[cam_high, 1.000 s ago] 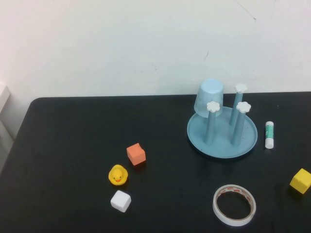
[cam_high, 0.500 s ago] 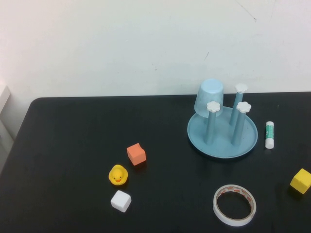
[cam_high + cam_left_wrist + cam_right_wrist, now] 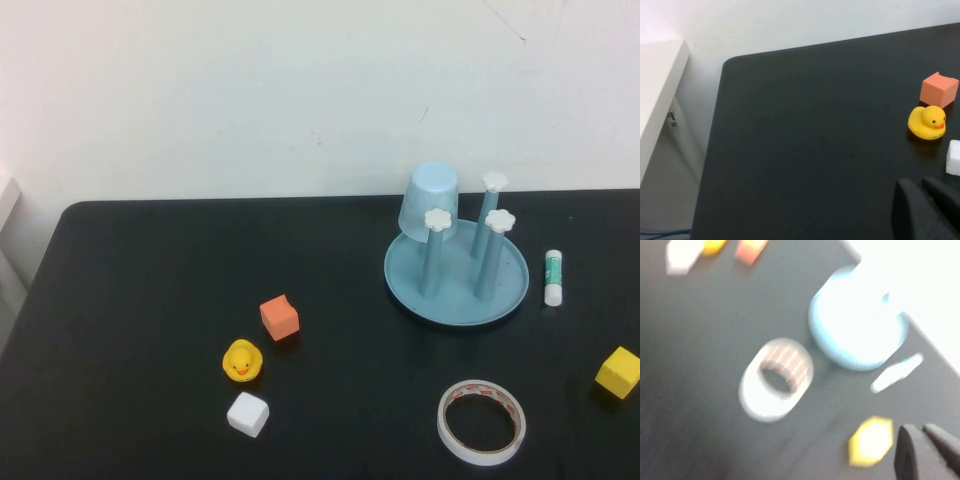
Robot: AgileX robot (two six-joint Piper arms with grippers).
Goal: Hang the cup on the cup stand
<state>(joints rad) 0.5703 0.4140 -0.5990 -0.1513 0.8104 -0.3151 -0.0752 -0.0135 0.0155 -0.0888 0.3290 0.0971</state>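
Blue cup [image 3: 430, 200] is seen upside down on rear post of cup stand [image 3: 457, 290]. Left gripper [image 3: 929, 207] and right gripper [image 3: 927, 452] are pressed together, empty, away from the stand.

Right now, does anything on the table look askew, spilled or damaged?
Nothing stands out. The light blue plastic cup sits upside down on the round blue cup stand; both shut grippers, left and right, hover clear.

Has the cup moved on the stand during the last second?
No. The cup sits upside down over the back-left post of the cup stand, in the same place against the wall edge behind it.
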